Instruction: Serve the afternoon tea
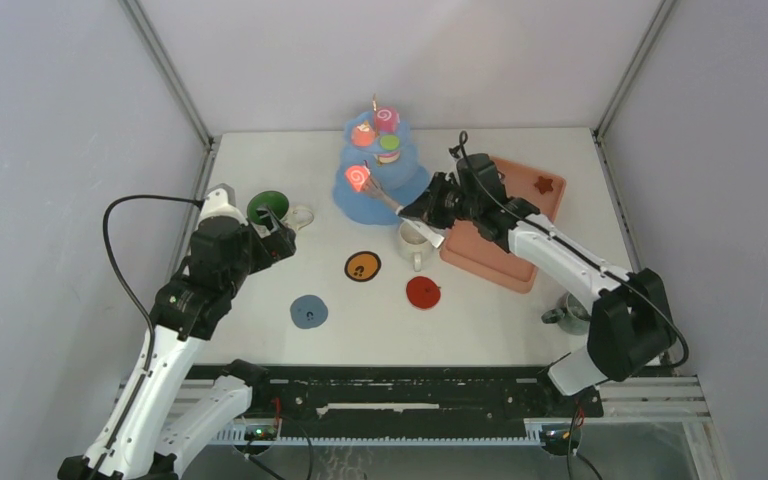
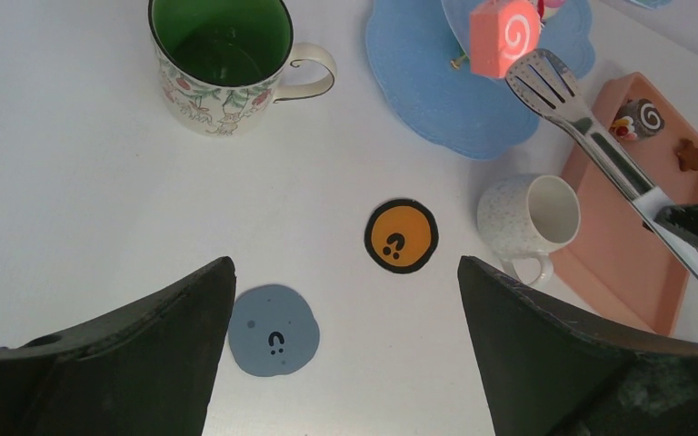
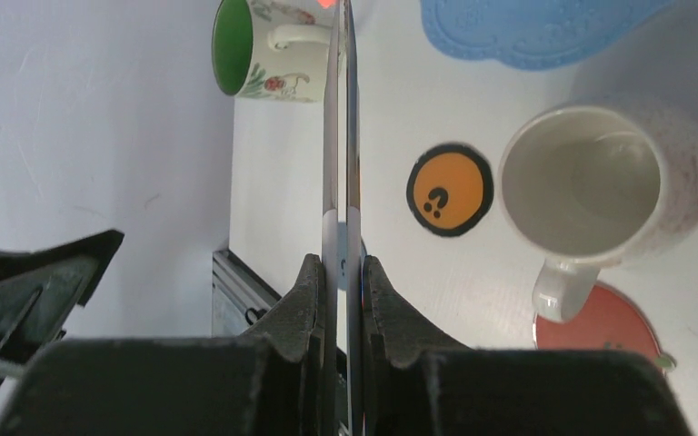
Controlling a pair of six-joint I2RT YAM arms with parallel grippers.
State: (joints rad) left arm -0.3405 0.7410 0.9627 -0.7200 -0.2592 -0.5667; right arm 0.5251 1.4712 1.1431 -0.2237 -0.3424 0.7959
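My right gripper (image 1: pixel 432 207) (image 3: pixel 339 272) is shut on the handles of metal tongs (image 1: pixel 400 203) (image 2: pixel 591 127). The tongs' slotted tip rests against a pink swirl roll (image 1: pixel 357 178) (image 2: pixel 503 36) over the blue tiered stand (image 1: pixel 405 190); I cannot tell whether the roll is clamped. More pastries sit higher on the stand: pink swirl (image 1: pixel 387 118), red (image 1: pixel 363 135), green (image 1: pixel 389 143). A brown star (image 1: pixel 543 185) and a black swirl round (image 2: pixel 641 118) lie on the tray. My left gripper (image 1: pixel 278 238) (image 2: pixel 345 272) hangs open, nothing between its fingers, near the green mug (image 1: pixel 270 210) (image 2: pixel 223 64). The cream mug (image 1: pixel 415 243) (image 3: pixel 600 182) stands under the tongs.
The salmon-pink tray (image 1: pixel 495 262) lies right of the cream mug. Orange (image 1: pixel 363 266), red (image 1: pixel 423 292) and blue (image 1: pixel 309 311) coasters lie on the near table. A grey mug (image 1: pixel 570 313) stands by the right arm's base. Walls enclose the table.
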